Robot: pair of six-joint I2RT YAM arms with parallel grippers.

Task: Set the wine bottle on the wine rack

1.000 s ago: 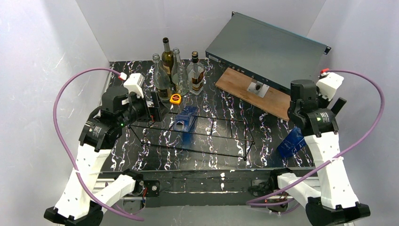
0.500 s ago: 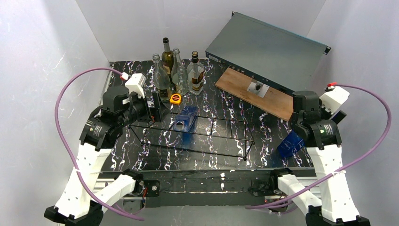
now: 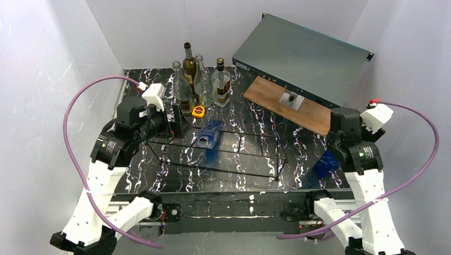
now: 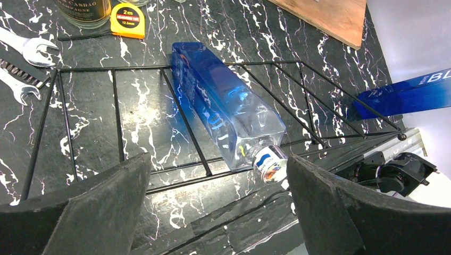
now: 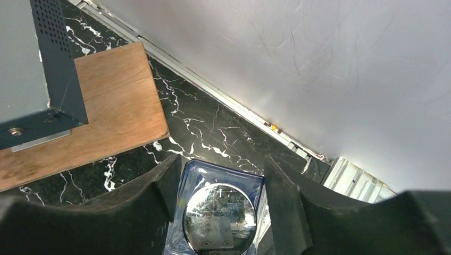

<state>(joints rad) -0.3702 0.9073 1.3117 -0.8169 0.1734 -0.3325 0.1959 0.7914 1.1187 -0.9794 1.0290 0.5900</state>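
The black wire wine rack [image 3: 239, 154] lies across the middle of the table. One blue square wine bottle [image 3: 209, 134] lies on its left part, cap toward the near edge [image 4: 269, 162]. My left gripper [image 4: 218, 207] hovers open by the rack's left end, holding nothing. A second blue wine bottle [image 3: 324, 163] stands tilted at the right, outside the rack. My right gripper [image 5: 220, 162] is down over this bottle's silver cap [image 5: 218, 218]. Its fingers [image 5: 165, 180] press against both sides of the bottle.
Several upright glass bottles [image 3: 199, 79] stand at the back, with a yellow tape measure [image 3: 198, 111] in front of them. A wooden board [image 3: 290, 103] and a grey metal case [image 3: 300, 56] fill the back right. Wrenches [image 4: 21, 48] lie left of the rack. White walls close in on both sides.
My right arm has dropped and drawn toward the near edge over the right-hand blue bottle, and its jaws have narrowed onto it. The left arm has not moved.
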